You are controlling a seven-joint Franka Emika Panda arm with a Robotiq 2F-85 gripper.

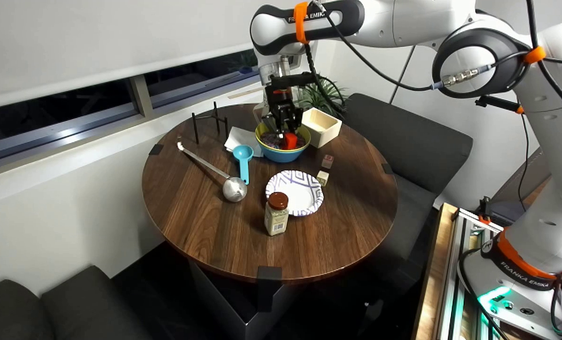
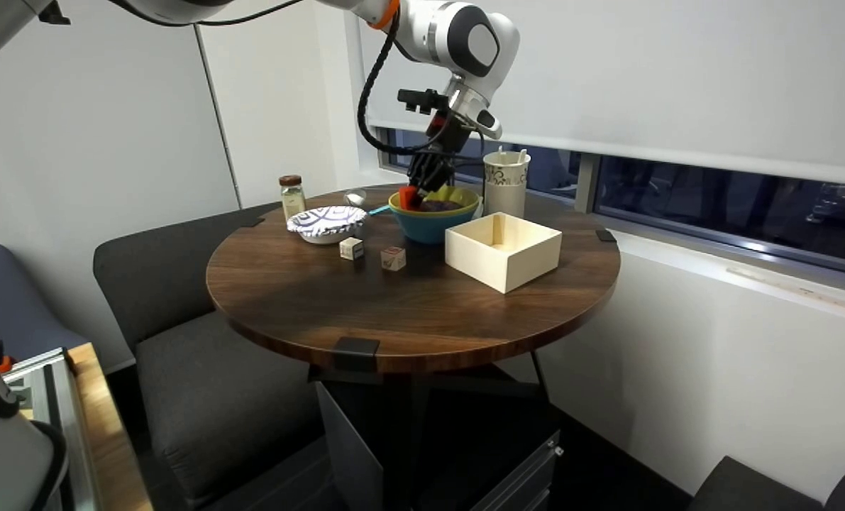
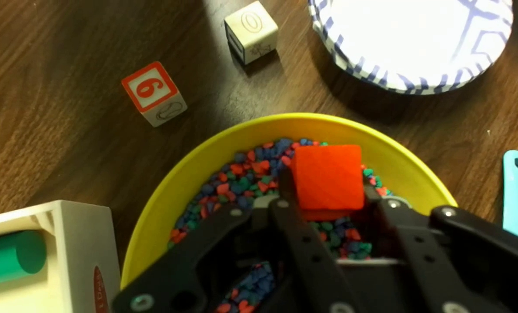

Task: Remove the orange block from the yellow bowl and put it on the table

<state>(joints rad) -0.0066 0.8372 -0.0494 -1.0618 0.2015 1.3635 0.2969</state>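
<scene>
Orange-red and squared off, the orange block (image 3: pixel 328 174) is clasped in the gripper (image 3: pixel 328 191), one finger against either side of it, and it is within the round of the yellow bowl (image 3: pixel 311 121), close to the rim. Small red, blue and green bits (image 3: pixel 237 187) lie below it; whether the block touches them I cannot tell. In both exterior views a blue wall (image 1: pixel 283 156) shows beneath the yellow rim (a second bowl or the same one, I cannot say). All this stands on the dark wooden table (image 1: pixel 356 212), with a pale box (image 3: pixel 87 243) just beside the bowl — a green cylinder (image 3: pixel 19 256) lies inside it. Near the bowl sit a cube with a red 6 (image 3: pixel 152 91) and a cube with a 0 (image 3: pixel 252 28), the latter nearer the white plate (image 3: pixel 415 39) with its purple pattern. In an exterior view a brown-lidded jar (image 1: pixel 276 222) stands upright at the plate's edge, and a turquoise scoop (image 1: pixel 244 153) and a metal ladle (image 1: pixel 234 189) lie near each other. A patterned cup (image 2: pixel 505 188) stands behind the box — pale stick ends show above its rim.
</scene>
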